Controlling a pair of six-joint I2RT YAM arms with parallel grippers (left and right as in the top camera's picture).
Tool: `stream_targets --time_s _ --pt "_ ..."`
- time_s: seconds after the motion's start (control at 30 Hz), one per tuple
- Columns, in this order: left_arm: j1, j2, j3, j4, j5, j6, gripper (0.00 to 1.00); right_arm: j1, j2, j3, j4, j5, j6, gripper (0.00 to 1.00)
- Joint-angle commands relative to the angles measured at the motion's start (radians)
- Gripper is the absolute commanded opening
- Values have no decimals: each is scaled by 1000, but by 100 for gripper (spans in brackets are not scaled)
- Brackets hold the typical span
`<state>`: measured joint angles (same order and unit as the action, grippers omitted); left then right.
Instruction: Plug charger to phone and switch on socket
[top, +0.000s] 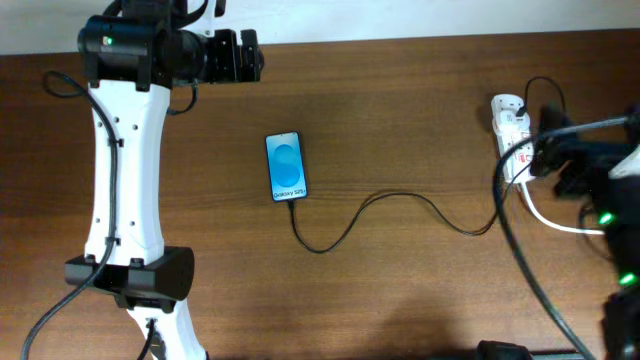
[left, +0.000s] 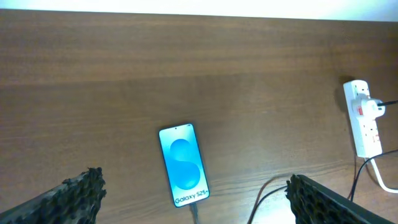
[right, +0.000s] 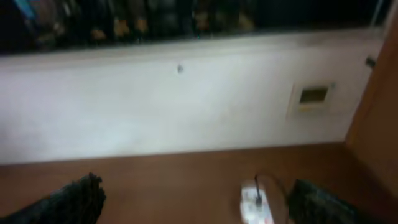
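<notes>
Addressing the last step: switching on the socket (top: 508, 122), lying at the right edge of the table (top: 400, 100). Judging the charger (top: 400, 196) already seated in the phone (top: 286, 167), lying face-up mid-table. Swinging the right gripper (right: 196, 199) high above the table, fingers spread, pinching nothing. Resting the left gripper (top: 250, 57) well apart, fingers also spread. Next, probably: lowering one fingertip squarely onto a red switch (left: 359, 110).

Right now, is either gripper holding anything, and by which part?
Nothing is held: the left gripper and the right gripper both stand open and empty.
</notes>
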<state>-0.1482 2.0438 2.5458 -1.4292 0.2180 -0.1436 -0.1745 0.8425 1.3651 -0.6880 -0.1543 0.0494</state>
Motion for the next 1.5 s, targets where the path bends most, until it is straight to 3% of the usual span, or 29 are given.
stream_targets --time_s 0.0,0.07,0.13,0.2,0.3,0.4,0.53,1.03,1.13,1.2,1.33,1.47 --pt "7 -10 10 -2 -6 2 99 45 -188 -371 257 36 -2 99" --pt "7 -10 10 -2 -6 2 99 57 -366 -713 560 37 -2 98" --pt "7 -10 10 -2 -6 2 99 58 -500 -942 752 35 -1 98" --pt "7 -10 10 -2 -6 2 99 58 -630 -1126 869 35 -1 98" --pt "7 -10 10 -2 -6 2 99 58 -787 -1302 891 35 -1 98" --pt "7 -10 10 -2 -6 2 99 58 -839 -1360 876 35 -1 98" --pt "7 -10 10 -2 -6 2 99 70 -834 -1360 621 35 -1 98" --pt "7 -36 -16 -31 -18 2 99 69 -831 -1360 620 35 -1 98" --pt "7 -230 -331 128 -85 3 99 70 -831 -1360 620 35 -1 98" --pt "7 -493 -767 434 -88 106 99 70 -831 -1360 620 35 -1 98" --pt "9 -896 -1361 806 -88 297 99 70 -831 -1360 620 35 -1 98" --pt "93 -1217 -1777 1079 -88 299 99 70 -831 -1360 620 35 -1 98"
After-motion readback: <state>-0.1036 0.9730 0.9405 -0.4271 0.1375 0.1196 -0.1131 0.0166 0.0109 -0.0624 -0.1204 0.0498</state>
